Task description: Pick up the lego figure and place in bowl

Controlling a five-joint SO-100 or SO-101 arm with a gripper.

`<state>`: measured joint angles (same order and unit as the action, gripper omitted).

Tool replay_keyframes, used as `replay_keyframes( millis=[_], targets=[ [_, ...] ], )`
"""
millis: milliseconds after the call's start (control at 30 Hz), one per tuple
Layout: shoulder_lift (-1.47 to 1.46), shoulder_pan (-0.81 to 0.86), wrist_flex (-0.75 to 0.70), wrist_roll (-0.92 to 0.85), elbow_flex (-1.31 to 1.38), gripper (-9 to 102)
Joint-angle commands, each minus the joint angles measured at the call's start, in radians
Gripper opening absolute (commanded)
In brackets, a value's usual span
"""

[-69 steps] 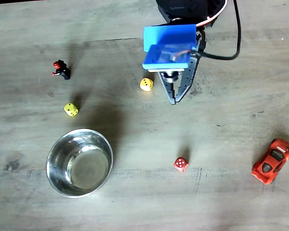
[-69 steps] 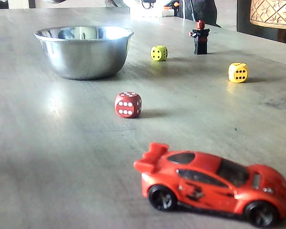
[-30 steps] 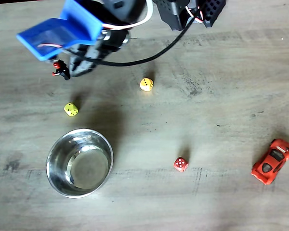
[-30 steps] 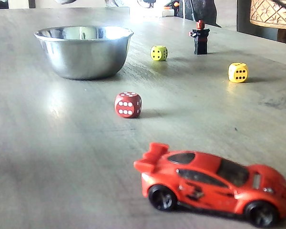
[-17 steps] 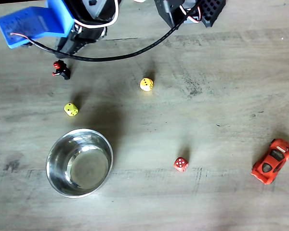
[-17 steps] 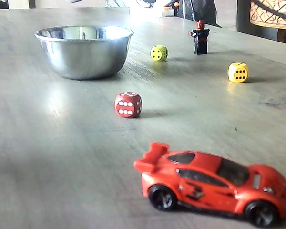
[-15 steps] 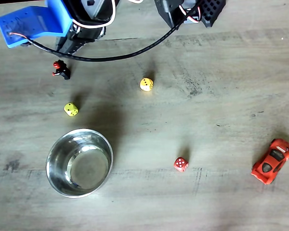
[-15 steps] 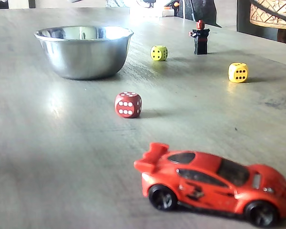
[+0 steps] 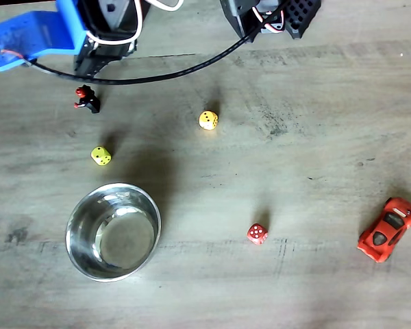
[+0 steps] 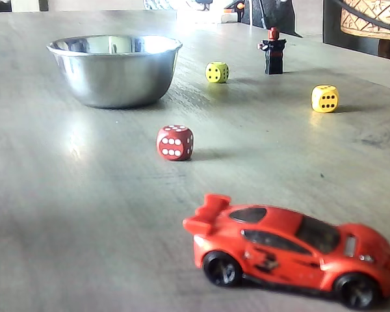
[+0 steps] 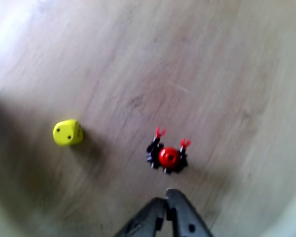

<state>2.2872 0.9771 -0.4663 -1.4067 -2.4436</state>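
Left edge of the top-down fixed view: arm's blue plate (image 9: 29, 38) has drifted further left over the last half second, and the gripper (image 9: 84, 68) now sits just above the lego figure (image 9: 88, 99) in that picture, close but not touching it. Two seconds ago it was parked mid-table by the orange-yellow die (image 9: 208, 120), so the swing across is basically done.

Wrist view confirms: gripper (image 11: 166, 201) fingertips are pressed together, nothing between them, tips just short of the lego figure (image 11: 168, 157). The figure stands upright on the wooden table (image 11: 227, 74) with its red arms pointing away from the tips. The lime-yellow die (image 11: 67, 132) is off to the left, well apart (no risk of a wrong grab there).

The figure hasn't moved in any frame. In the low fixed view the lego figure (image 10: 273, 51) stands far back, the lime-yellow die (image 10: 216, 71) to its left.

The bowl (image 9: 113, 232) sits down-frame of the lime-yellow die (image 9: 101, 155), empty apart from reflections. Low view shows the same bowl (image 10: 114, 69), far left.

Further right, irrelevant: the red die (image 9: 257, 234) and the red toy car (image 9: 388, 229).

My read: approach phase, roughly aligned, pickup not started. The jaws need to part before descending; going down as they are would likely tip the figure. It's small and top-heavy, so squeeze the black torso, not the head.
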Motion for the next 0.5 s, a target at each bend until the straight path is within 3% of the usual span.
replay_keyframes(
  millis=[0,467],
  targets=[
    [-0.048,0.006,0.023,-0.005,0.1,-1],
    [-0.13,0.006,0.021,-0.003,0.156,-1]
  ],
)
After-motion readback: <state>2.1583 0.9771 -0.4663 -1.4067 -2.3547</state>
